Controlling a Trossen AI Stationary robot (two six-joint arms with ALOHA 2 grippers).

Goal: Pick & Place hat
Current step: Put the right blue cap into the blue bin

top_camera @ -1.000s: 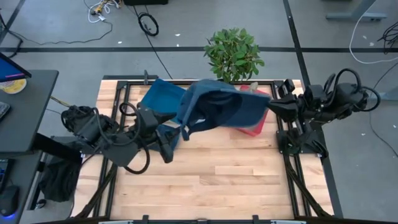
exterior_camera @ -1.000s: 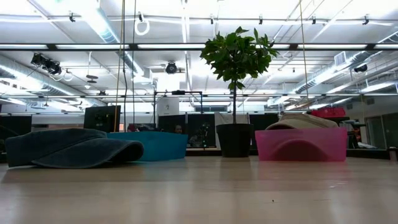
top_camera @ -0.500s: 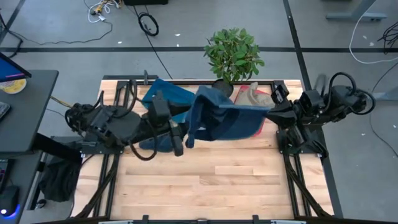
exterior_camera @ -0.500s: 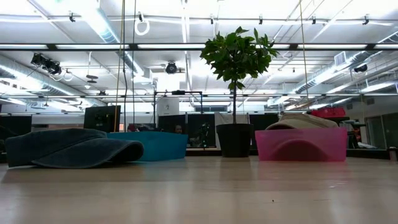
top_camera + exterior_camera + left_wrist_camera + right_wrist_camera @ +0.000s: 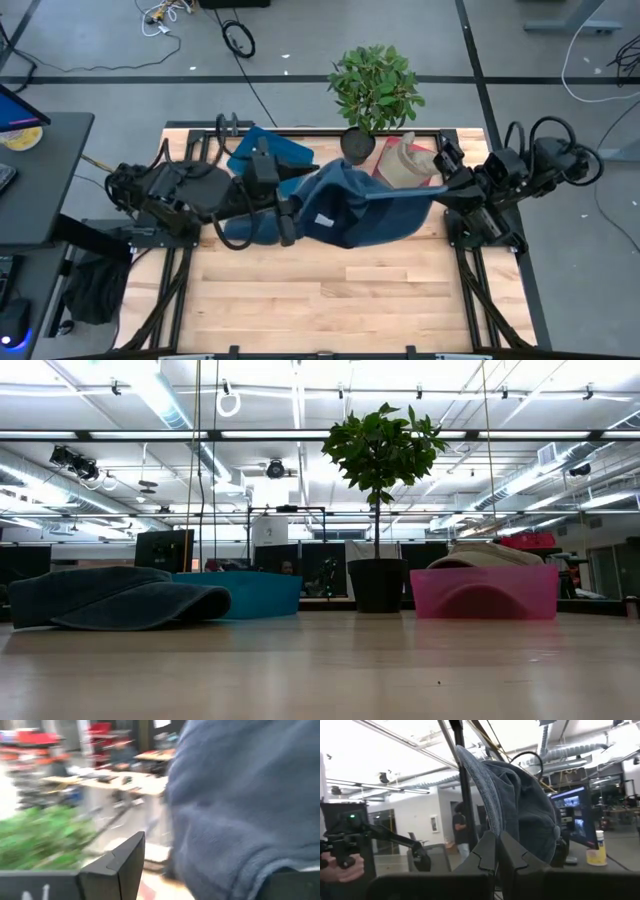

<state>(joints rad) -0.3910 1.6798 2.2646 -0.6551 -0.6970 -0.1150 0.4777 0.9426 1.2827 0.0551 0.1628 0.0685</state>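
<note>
A blue denim hat (image 5: pixel 360 210) hangs between the two arms over the middle of the table; the low view does not show it. My right gripper (image 5: pixel 432 193) is shut on its right end. My left gripper (image 5: pixel 288 222) is open at the hat's left end. In the left wrist view one finger (image 5: pixel 120 865) is bare and the hat's cloth (image 5: pixel 240 805) hides the other. A second dark hat (image 5: pixel 110 598) lies flat on the table under the left arm. My right gripper pinches the hat's brim edge (image 5: pixel 489 815) between its two fingers (image 5: pixel 487 851), coming level from the table's right side. The crown (image 5: pixel 530 805) stands up beyond the fingertips. My left gripper: the cloth covers one finger, and I cannot tell whether it touches.
A teal bin (image 5: pixel 265 153) stands at the far edge. A pink bin (image 5: pixel 415 178) beside it holds a tan hat (image 5: pixel 405 160). A potted plant (image 5: pixel 375 85) stands between the bins. A desk (image 5: pixel 40 170) is beyond the left edge. Bare wood (image 5: pixel 340 290) fills the near half.
My right gripper has moved toward the near edge, still shut on the hat. The hat has swung from above the bins down toward the table's middle. My left gripper has risen and moved toward the far edge, up to the hat's left end.
</note>
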